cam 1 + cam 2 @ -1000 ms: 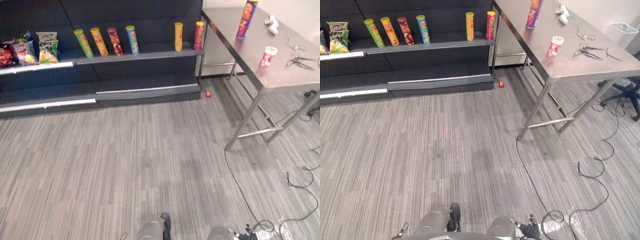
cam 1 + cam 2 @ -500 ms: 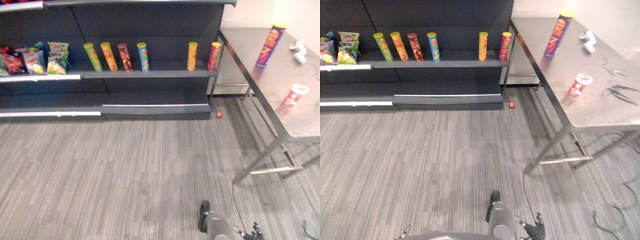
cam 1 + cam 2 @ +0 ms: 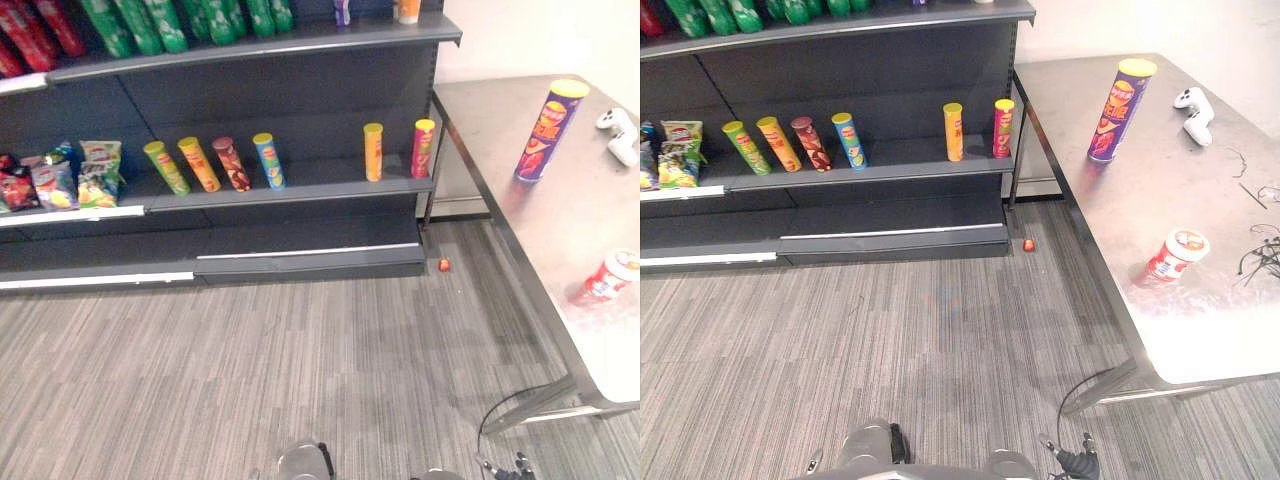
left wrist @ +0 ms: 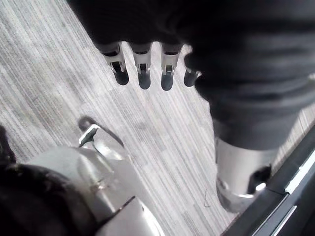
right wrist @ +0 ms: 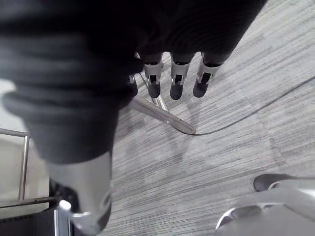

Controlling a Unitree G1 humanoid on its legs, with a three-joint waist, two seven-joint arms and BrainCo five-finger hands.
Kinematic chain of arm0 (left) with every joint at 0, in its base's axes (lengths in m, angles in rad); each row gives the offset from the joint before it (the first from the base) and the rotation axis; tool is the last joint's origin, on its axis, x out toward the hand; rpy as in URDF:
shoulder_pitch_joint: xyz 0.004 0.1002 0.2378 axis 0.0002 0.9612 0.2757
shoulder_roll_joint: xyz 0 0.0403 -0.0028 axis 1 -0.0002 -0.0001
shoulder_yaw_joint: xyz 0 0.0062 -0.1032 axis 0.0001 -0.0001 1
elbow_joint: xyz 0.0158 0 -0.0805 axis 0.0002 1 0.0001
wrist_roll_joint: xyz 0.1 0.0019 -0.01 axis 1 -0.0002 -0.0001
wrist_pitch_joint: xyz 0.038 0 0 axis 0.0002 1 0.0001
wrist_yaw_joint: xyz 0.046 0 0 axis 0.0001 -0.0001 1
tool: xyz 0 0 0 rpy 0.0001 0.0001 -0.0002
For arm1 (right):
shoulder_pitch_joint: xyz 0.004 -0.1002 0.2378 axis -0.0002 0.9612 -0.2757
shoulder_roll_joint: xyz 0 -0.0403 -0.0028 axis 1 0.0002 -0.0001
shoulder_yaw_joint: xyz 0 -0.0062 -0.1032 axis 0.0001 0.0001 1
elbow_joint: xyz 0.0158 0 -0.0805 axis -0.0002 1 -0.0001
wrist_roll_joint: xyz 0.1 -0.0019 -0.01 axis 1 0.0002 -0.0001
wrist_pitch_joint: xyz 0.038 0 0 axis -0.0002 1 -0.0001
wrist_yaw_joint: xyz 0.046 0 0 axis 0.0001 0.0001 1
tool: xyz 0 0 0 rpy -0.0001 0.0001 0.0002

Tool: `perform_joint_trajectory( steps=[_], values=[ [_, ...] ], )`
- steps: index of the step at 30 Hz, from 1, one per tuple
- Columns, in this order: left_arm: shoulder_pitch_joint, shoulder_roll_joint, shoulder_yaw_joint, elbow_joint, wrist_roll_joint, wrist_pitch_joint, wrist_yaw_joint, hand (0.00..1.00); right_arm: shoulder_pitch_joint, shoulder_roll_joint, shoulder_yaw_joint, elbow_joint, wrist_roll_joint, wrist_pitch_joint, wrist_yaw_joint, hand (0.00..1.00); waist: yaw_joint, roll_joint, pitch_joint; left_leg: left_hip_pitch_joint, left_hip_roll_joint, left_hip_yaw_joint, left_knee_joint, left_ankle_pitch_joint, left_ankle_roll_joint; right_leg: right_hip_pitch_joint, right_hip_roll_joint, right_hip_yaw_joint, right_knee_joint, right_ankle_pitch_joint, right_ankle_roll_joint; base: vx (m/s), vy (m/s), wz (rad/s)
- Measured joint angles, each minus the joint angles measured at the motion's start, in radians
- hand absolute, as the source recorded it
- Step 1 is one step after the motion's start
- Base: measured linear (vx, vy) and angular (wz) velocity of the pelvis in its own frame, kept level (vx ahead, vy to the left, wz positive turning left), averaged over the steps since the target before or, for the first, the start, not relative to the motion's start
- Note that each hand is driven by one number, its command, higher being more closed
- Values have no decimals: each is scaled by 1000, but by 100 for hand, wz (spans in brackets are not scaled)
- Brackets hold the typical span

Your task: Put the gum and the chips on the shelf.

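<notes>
The gum is a small white and red tub (image 3: 1177, 256) standing near the front of the steel table (image 3: 1110, 210) on the right. The chips are a tall purple can (image 3: 1120, 110) with a yellow lid, upright at the back of the same table. The dark shelf (image 3: 890, 172) stands at the far left of the table. My left hand (image 4: 142, 71) hangs over the grey carpet with straight fingers and holds nothing. My right hand (image 5: 178, 78) hangs the same way, open and empty, above the carpet by a table leg.
Several chip cans (image 3: 850, 140) stand on the middle shelf board, with snack bags (image 3: 675, 155) at its left end and green cans (image 3: 150, 20) above. A white controller (image 3: 1193, 103) and wires (image 3: 1265, 255) lie on the table. A small red thing (image 3: 1029, 245) lies on the floor.
The whole picture has shifted: the camera has moved, so the shelf and table show nearer and lower. The gum, the chips and the shelf cans stay where they were.
</notes>
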State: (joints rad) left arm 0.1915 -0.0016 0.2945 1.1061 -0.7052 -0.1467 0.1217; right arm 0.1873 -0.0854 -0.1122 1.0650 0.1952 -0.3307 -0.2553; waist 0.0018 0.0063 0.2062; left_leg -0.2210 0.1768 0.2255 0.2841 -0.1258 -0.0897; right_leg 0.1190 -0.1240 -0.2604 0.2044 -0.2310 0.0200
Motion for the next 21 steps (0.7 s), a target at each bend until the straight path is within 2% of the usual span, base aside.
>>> perform_joint_trajectory(
  steps=[1, 2, 4, 5, 6, 7, 8, 9, 10, 13, 14, 15, 16, 17, 18, 19, 20, 21],
  values=[
    [2, 3, -13, -3, 0, 1, 2, 0, 1, 0, 1, 2, 0, -1, 3, 0, 1, 1, 1, -2, -9, -34, -131, 54, -6, 13, -13, 15, 1, -26, 16, 285, 246, -17],
    [4, 2, -13, -4, -4, 0, 1, 0, 1, -2, 3, 3, 1, -1, 5, 0, 1, 2, 2, -6, 0, -63, -185, 70, -8, 27, -16, 34, 6, -41, 33, 357, 352, -42],
    [25, 1, -13, -3, -23, 0, 0, 0, 3, -10, 14, 6, 0, -2, 15, 0, 6, 10, 2, -2, 46, -101, -207, 74, -12, 62, -14, 86, 9, -74, 69, 360, 410, -76],
    [46, 2, -15, 5, -36, 4, -7, 0, 0, -6, 17, 13, -1, -4, 25, 0, 7, 14, 1, 0, 57, -99, -128, 151, -50, 88, -29, 156, 6, -100, 93, 370, 409, -95],
    [54, 13, -17, 7, -37, 3, -10, 0, -5, 1, 15, 18, -2, -6, 27, 0, 17, -6, -2, 2, 40, -96, -88, 151, -48, 96, -44, 186, -2, -105, 83, 459, 417, -119],
    [53, 34, -30, 6, -37, 2, -10, 0, -14, 17, 13, 30, -9, -9, 35, 0, 23, -35, -11, -9, 17, -99, -24, 137, -27, 96, -52, 253, -2, -101, 71, 306, 206, -84],
    [39, 55, -51, 7, -36, 4, -10, 0, -18, 28, 13, 29, -23, -11, 40, 0, 21, -52, -12, -16, 2, -97, 9, 116, -14, 92, -54, 268, 11, -74, 64, 358, 221, -67],
    [13, 67, -65, 6, -22, 7, -12, 0, -20, 33, 10, 30, -35, -15, 43, 0, 18, -59, -12, -12, -17, -95, 29, 97, -1, 75, -73, 279, 37, -29, 74, 248, 186, -27],
    [1, 68, -66, 7, -8, 12, -14, 0, -22, 33, 4, 30, -40, -18, 42, 0, 14, -58, -12, -1, -28, -90, 29, 87, 5, 64, -76, 294, 66, -8, 72, 280, 274, -28],
    [-12, 87, -95, 14, 23, 32, -10, 0, -24, 41, -10, 29, -40, -23, 20, 0, 7, -69, -19, 112, -88, -43, -31, 60, 41, -49, -132, 336, 334, 95, 50, 301, 337, -37],
    [-13, 96, -105, 24, 34, 46, -11, 0, -20, 42, -12, 28, -40, -27, 15, 0, -9, -71, -19, 161, -116, -30, -58, 49, 58, -94, -173, 313, 459, 168, 34, 202, 175, -10],
    [-14, 98, -109, 27, 44, 49, -11, 0, -17, 40, -19, 28, -40, -30, 15, 0, -16, -72, -18, 189, -127, -15, -75, 43, 67, -117, -195, 306, 507, 216, 39, 235, 195, -20],
    [-17, 100, -127, 26, 60, 59, -12, 0, -13, 33, -31, 28, -40, -39, 14, 0, -21, -59, -17, 244, -140, 9, -110, 31, 84, -154, -223, 291, 587, 301, 48, 238, 175, -48],
    [-11, 100, -132, 28, 65, 66, -12, 0, -9, 30, -32, 19, -38, -49, 14, 0, -24, -46, -16, 281, -138, 43, -128, 21, 99, -205, -239, 243, 671, 256, 26, 219, 154, -59],
    [-10, 100, -132, 28, 67, 67, -11, 0, -8, 29, -28, 13, -36, -51, 13, 0, -25, -47, -16, 299, -136, 63, -139, 17, 101, -228, -244, 204, 696, 220, 17, 213, 100, -77],
    [-8, 100, -132, 29, 71, 69, -9, 0, -7, 26, -22, 10, -19, -56, 13, 0, -25, -46, -16, 335, -127, 99, -164, 16, 101, -261, -239, 114, 704, 153, 12, 208, 47, -87],
    [-7, 100, -134, 29, 75, 68, -8, 0, -10, 26, -18, 9, -21, -58, 13, 0, -25, -42, -14, 366, -112, 135, -186, 11, 93, -278, -215, 15, 648, 98, 14, 223, 23, -88],
    [-6, 99, -135, 30, 80, 68, -7, 0, -13, 26, -18, 9, -22, -64, 14, 0, -26, -40, -14, 380, -103, 153, -196, 8, 88, -279, -202, -35, 604, 82, 15, 246, -21, -90]
  ],
)
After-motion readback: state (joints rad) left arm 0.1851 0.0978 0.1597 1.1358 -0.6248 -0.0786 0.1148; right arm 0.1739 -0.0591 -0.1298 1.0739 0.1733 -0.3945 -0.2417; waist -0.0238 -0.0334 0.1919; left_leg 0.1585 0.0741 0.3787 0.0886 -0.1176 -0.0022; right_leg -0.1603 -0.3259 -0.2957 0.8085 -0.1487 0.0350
